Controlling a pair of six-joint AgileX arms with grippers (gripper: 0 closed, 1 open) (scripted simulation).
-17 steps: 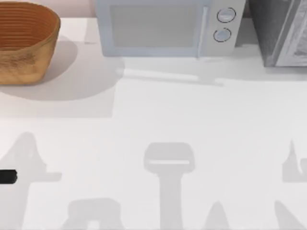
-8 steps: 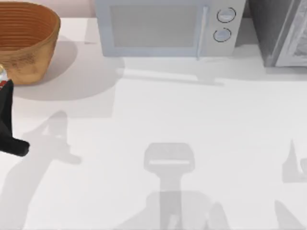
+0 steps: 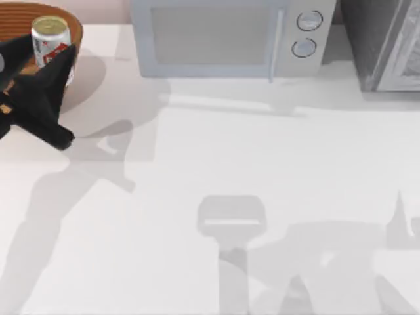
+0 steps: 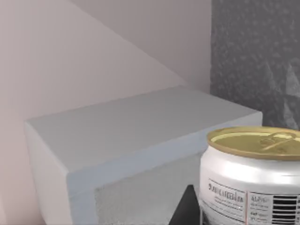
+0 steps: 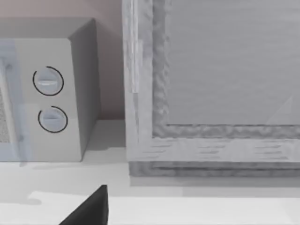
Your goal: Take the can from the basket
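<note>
Held upright at the top view's upper left over the wicker basket [image 3: 13, 10], the can [image 3: 50, 41], clenched sidewall-on in the left gripper [image 3: 47, 64], looked light, rigid, smooth and slippery; the right gripper's [image 5: 86, 211] finger state I cannot tell.

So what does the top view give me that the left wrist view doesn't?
Top view alone: the basket at the table's far left, the left gripper over it around the can, plus the microwave's two dials and the bare tabletop. Left wrist view alone: the can's barcode and small print, and the pull tab on its gold top. Both share the can, the microwave and the grey speckled cabinet beside it.
</note>
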